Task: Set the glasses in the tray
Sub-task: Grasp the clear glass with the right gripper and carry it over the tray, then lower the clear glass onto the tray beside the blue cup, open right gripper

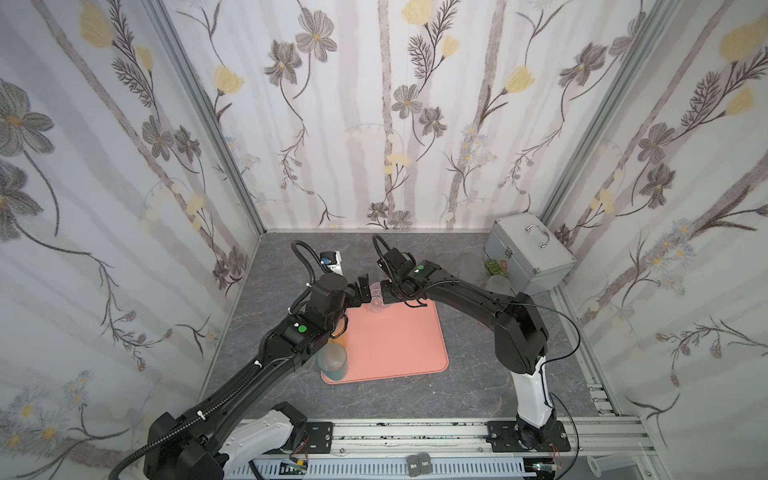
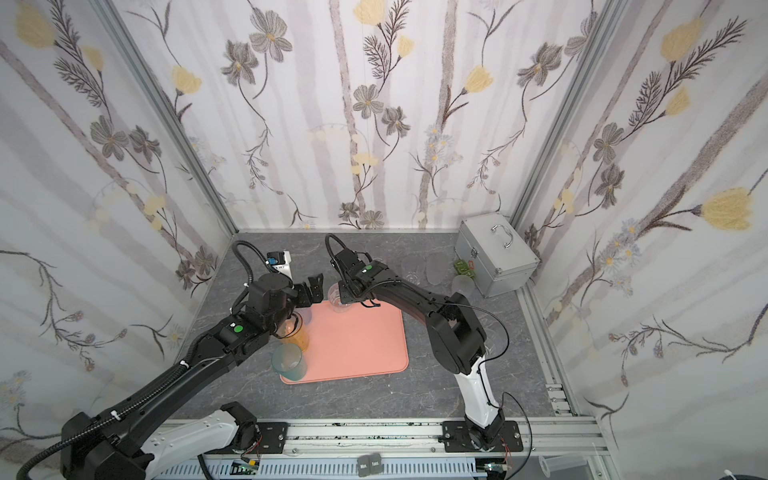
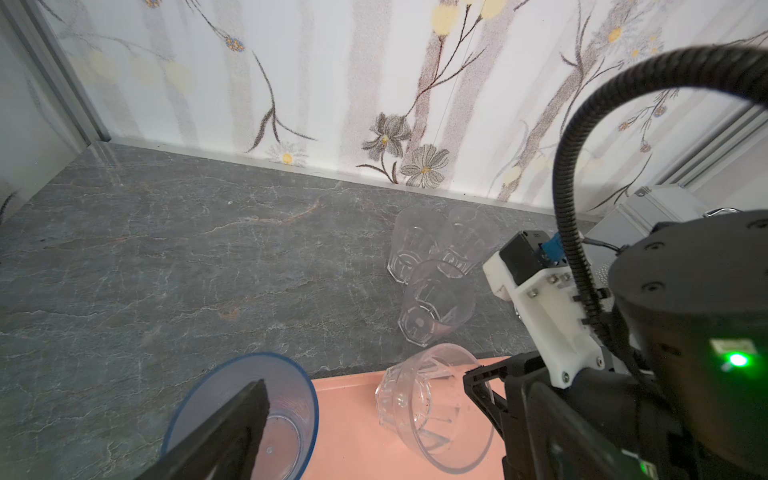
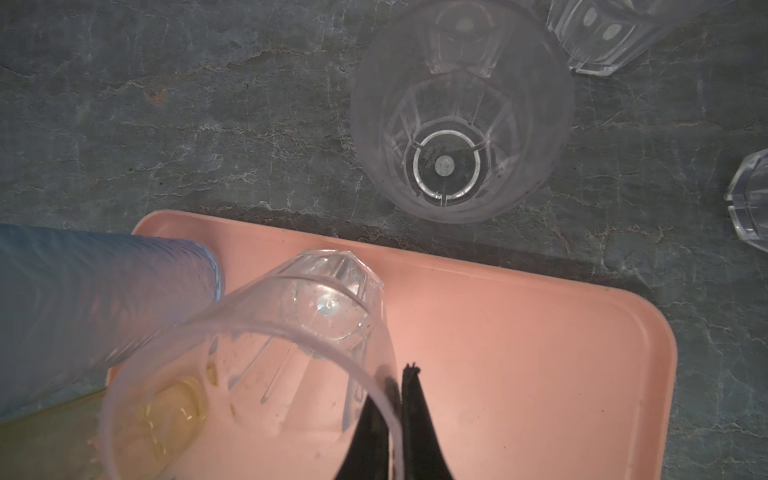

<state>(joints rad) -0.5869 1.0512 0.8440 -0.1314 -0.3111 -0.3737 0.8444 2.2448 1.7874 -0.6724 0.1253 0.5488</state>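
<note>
Arms (image 1: pixel 465 297) angled inward, right gripper (image 4: pixel 397 382) pinching tilted tumbler (image 4: pixel 291 332) at tray (image 4: pixel 540 353) edge

We find the tray (image 1: pixel 399 345) bare over its middle and right half. The teal tumbler (image 1: pixel 332 361), amber tumbler (image 2: pixel 297 332) and blue tumbler (image 4: pixel 104 291) line its left edge. A gripped clear tumbler (image 3: pixel 432 407) tilts over the far edge, with loose clear tumblers (image 3: pixel 436 303) crowding the table (image 1: pixel 457 395) just past it.

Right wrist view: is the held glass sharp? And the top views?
Right wrist view: the held clear glass is sharp at its base, soft at the near rim, like the blue glass; in both top views the wide angle splays the walls, and the loose glasses nearly vanish against the table.
</note>
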